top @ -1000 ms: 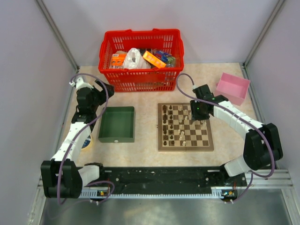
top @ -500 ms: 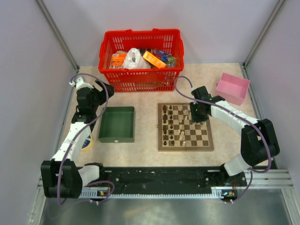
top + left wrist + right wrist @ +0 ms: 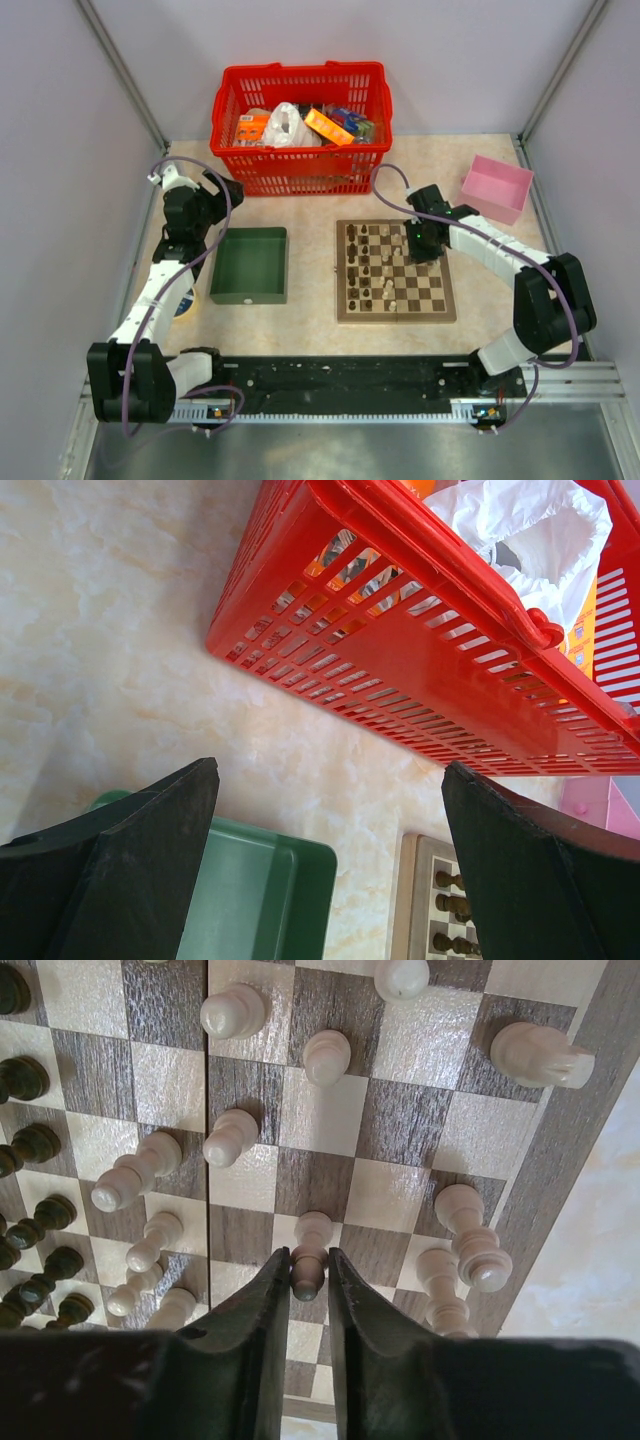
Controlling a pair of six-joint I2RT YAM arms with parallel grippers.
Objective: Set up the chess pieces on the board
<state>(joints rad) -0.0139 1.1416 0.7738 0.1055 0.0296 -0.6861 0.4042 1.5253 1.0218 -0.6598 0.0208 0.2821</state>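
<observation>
Right end effector [image 3: 308,1260] clamped on small pale tan wooden chess piece, checkered wooden board [image 3: 400,1120] beneath; left end effector [image 3: 330,768] spread apart, red plastic basket [image 3: 400,650] just ahead.

The board [image 3: 396,317], chess pieces [image 3: 365,262] on it, lies right of the tray [image 3: 247,297], the basket [image 3: 300,170] behind both.

The board [image 3: 400,1120] was smooth, grained wood with a faint sheen; the pale chess piece, turned wood, lightly polished; the basket [image 3: 420,670], glossy red plastic; the tabletop [image 3: 100,630], matt and marbled.
</observation>
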